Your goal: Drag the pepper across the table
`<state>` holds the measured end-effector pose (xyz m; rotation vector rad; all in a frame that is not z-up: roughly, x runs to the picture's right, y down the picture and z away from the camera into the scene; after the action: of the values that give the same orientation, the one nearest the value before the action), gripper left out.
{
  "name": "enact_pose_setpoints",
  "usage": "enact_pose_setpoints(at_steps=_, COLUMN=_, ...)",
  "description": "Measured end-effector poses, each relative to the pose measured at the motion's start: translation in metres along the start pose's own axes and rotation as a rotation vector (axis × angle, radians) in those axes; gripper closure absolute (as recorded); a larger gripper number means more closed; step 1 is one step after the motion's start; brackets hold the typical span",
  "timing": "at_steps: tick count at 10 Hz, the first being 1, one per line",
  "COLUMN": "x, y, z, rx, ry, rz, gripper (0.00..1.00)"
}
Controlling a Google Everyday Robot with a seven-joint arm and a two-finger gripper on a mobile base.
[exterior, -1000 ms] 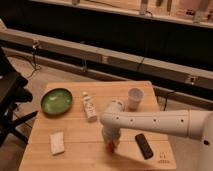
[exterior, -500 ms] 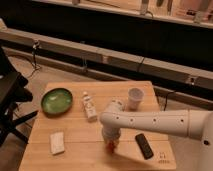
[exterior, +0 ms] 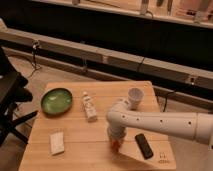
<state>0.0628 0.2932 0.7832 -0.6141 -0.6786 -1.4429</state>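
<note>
The pepper [exterior: 115, 145] shows as a small red-orange tip on the light-wood table [exterior: 90, 150], just under the end of my white arm. My gripper [exterior: 115, 140] points down onto it at the table's front middle, mostly hidden by the arm's wrist. Most of the pepper is hidden by the gripper. The black remote [exterior: 144, 146] lies to the right of the gripper, apart from it.
A green plate [exterior: 56, 100] sits at the table's left back. A small white bottle [exterior: 89, 106] lies in the middle. A white cup [exterior: 135, 96] stands at the back right. A white sponge [exterior: 57, 143] lies front left. A black chair [exterior: 10, 100] stands left of the table.
</note>
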Motion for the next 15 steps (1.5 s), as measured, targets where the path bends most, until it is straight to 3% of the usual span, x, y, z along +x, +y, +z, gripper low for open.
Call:
enact_pose_setpoints(at_steps=3, x=0.002, y=0.002, z=-0.002, rx=0.004, ry=0.0, rz=-0.001, gripper=1.0)
enact_pose_setpoints(at_steps=15, x=0.008, y=0.048, z=-0.011, rx=0.018, ry=-0.001, rz=0.011, gripper=1.0)
